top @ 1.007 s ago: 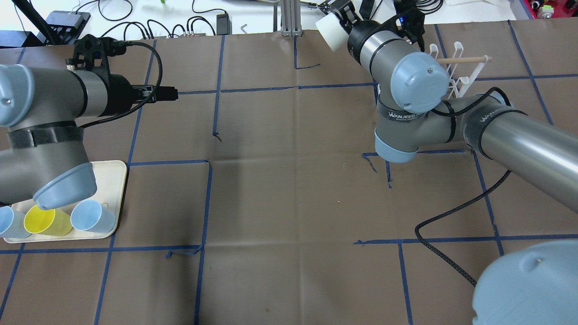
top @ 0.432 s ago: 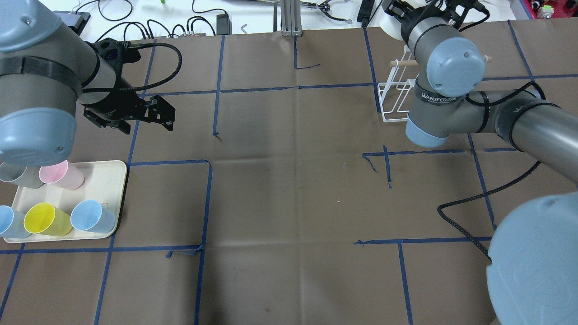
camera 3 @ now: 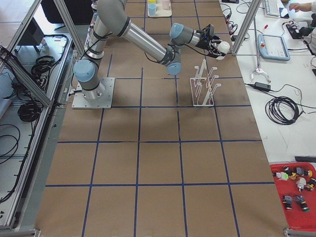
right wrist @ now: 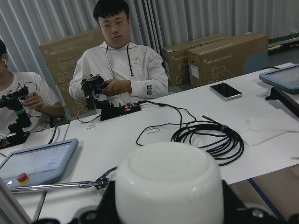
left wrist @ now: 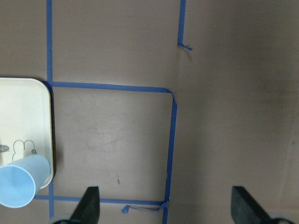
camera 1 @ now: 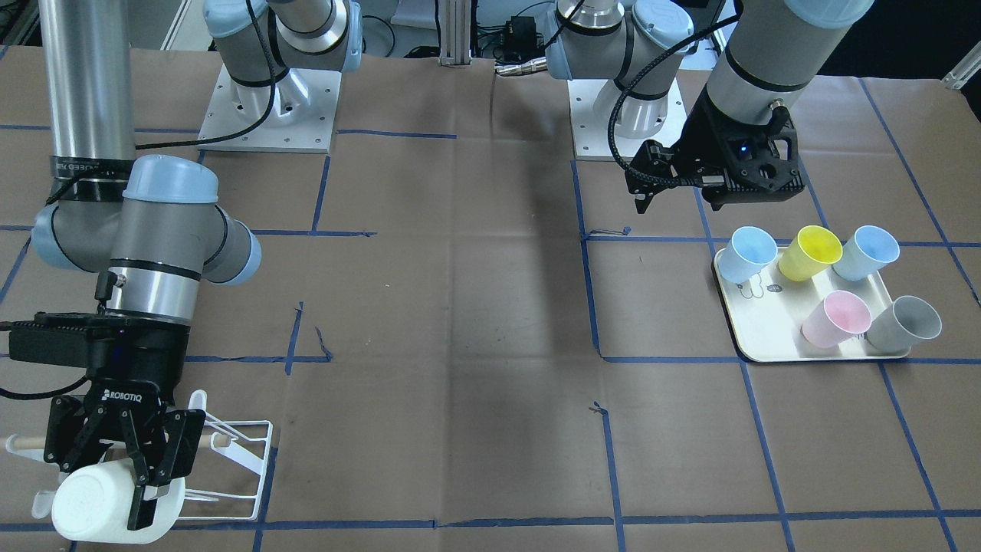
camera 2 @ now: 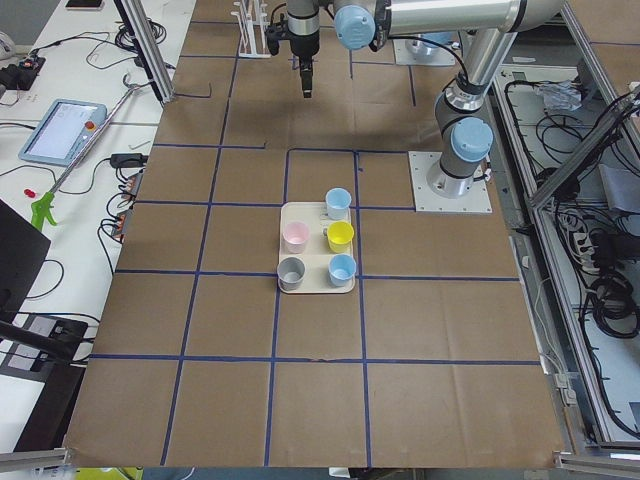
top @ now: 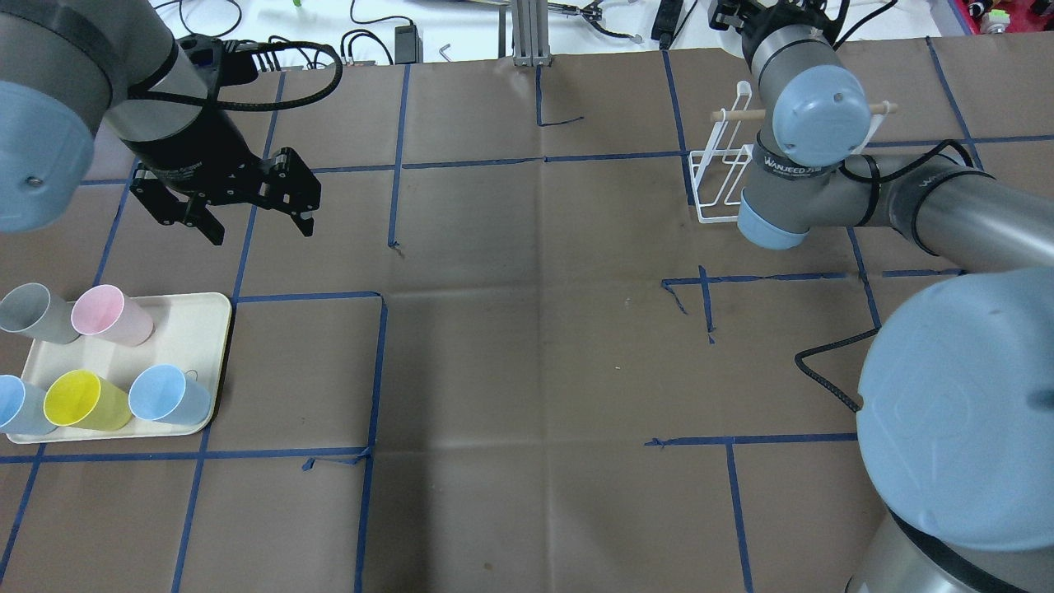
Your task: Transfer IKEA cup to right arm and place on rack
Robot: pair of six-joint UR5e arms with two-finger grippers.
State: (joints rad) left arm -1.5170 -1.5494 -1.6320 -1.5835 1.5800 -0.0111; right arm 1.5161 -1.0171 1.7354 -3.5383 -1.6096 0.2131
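— Where is the white cup (camera 1: 88, 510) now?

— The right gripper (camera 1: 123, 479) has it. Its fingers are closed on the cup's wall, and the cup lies on its side with the bottom turned to the operators' edge of the desk (camera 1: 490, 322).

— And the rack (camera 1: 253, 460)?

— It stands close to that same long edge, toward the robot's right end. The cup hangs over the outer end of the rack, beside the wooden dowel (camera 1: 23, 443). From here I cannot tell if it touches a prong.

— What about the other arm?

— The left gripper (top: 259, 222) is wide apart and holds nothing. It hangs over bare brown paper, near the cream tray (top: 193, 325).

— Where is this tray?

— On the robot's left side, around the middle between the two long edges and well apart from the rack. Five cups stand on it: two blue, one yellow, one pink, one grey.
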